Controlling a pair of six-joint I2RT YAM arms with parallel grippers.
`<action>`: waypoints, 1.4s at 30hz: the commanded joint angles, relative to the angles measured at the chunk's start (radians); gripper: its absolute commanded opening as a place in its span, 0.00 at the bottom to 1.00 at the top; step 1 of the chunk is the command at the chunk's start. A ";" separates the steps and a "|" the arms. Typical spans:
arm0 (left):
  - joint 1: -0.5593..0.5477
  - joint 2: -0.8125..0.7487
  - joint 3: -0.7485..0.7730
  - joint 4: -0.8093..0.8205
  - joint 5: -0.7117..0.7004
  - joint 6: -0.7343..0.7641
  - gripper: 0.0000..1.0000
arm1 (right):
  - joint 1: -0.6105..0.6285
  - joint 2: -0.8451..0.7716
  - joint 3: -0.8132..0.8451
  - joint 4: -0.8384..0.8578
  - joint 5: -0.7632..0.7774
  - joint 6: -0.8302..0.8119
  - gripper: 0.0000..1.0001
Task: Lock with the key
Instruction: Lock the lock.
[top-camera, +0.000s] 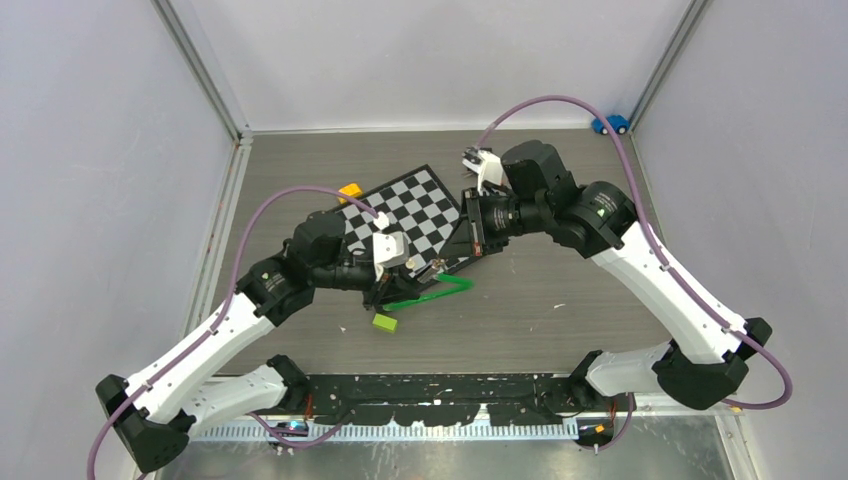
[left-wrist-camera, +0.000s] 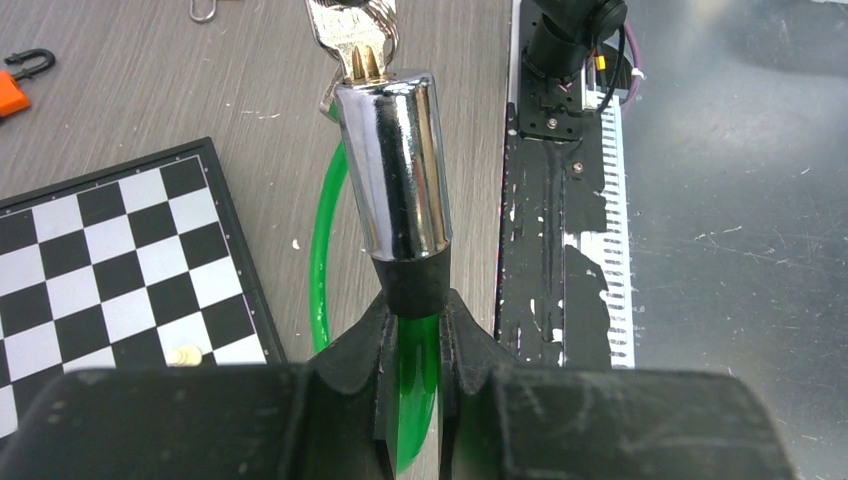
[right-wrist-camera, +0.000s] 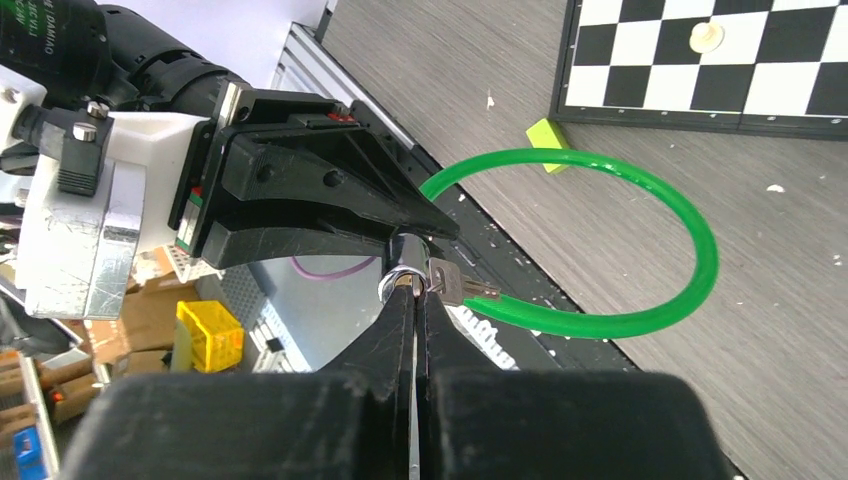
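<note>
The lock is a green cable (top-camera: 440, 290) ending in a chrome cylinder (left-wrist-camera: 393, 170). My left gripper (left-wrist-camera: 415, 320) is shut on the green cable just behind the cylinder's black collar and holds it above the table. A key (left-wrist-camera: 355, 45) sits in the far end of the cylinder. My right gripper (right-wrist-camera: 412, 292) is shut on the key's head at the cylinder's (right-wrist-camera: 400, 265) end. A second key (right-wrist-camera: 462, 289) hangs from the ring beside it. The green cable loop (right-wrist-camera: 690, 250) curves over the table. In the top view both grippers meet at the chessboard's near corner.
A chessboard (top-camera: 420, 205) lies behind the grippers, with a small white piece (left-wrist-camera: 184, 355) on it. A lime block (top-camera: 385, 322) lies in front, an orange item (top-camera: 349, 191) behind the board, and a blue toy car (top-camera: 610, 124) in the far right corner. Black base plate (left-wrist-camera: 545, 250) at the near edge.
</note>
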 joint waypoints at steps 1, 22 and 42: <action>-0.001 -0.005 0.021 0.102 0.051 -0.016 0.00 | 0.000 -0.025 0.046 -0.019 0.078 -0.077 0.00; -0.001 -0.014 -0.078 0.069 0.127 -0.036 0.00 | -0.172 -0.038 0.252 -0.135 0.147 -0.208 0.00; -0.001 0.046 -0.087 0.369 0.265 -0.295 0.00 | -0.198 -0.300 -0.204 0.387 -0.233 -0.424 0.00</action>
